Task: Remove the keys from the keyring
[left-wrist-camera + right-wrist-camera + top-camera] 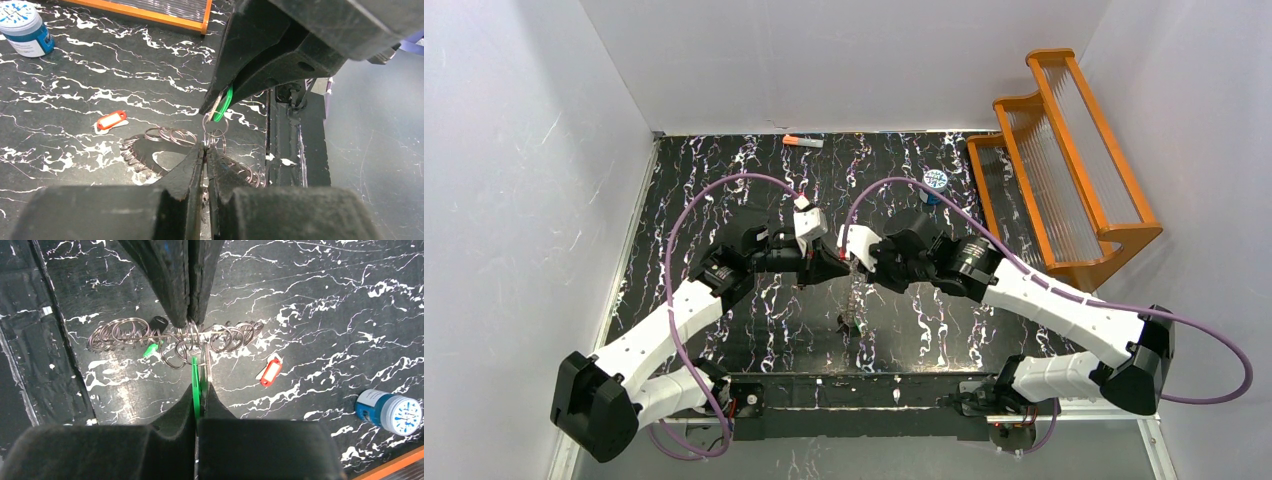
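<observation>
Left gripper — jaws nearly touching — pinches the keyring. Right gripper, closed tight, clamps a green key; red tag lies at its 3 o'clock.

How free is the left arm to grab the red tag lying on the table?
Probably not yet: the red tag lies in the open, but the left tool is shut on the rings and would have to let go first.

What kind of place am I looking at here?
Probably a robotics test bench: left arm and right arm bolted to a black marbled table, plain white walls around, an orange rack as prop.
</observation>
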